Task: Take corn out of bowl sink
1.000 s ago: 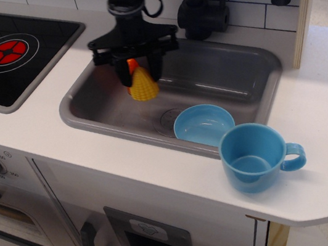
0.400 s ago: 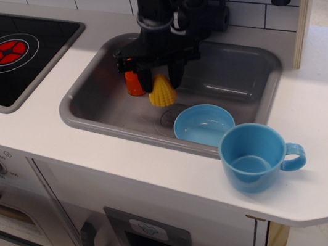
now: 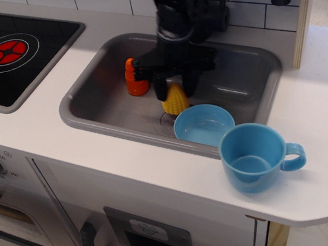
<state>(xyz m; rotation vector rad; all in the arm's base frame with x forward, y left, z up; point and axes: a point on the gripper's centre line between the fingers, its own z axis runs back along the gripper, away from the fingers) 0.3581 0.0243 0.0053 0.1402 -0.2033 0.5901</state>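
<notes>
The yellow bumpy corn [image 3: 175, 102] hangs in my gripper [image 3: 173, 90], whose black fingers are shut on its narrow top. It is held just above the floor of the grey sink [image 3: 96, 109], over the round drain mark. The light blue bowl [image 3: 203, 125] sits empty in the sink's front right part, just right of and in front of the corn, apart from it. My arm comes down from the top of the view and hides part of the black faucet [image 3: 209, 13].
A smooth orange cone toy [image 3: 135, 77] stands in the sink's left part. A light blue mug [image 3: 256, 156] with a handle stands on the white counter at the sink's front right corner. A black stove [image 3: 3, 52] is at the left.
My gripper has carried the corn from the sink's back left, beside the orange toy, to the right and forward to a spot next to the bowl. The orange toy now shows almost fully.
</notes>
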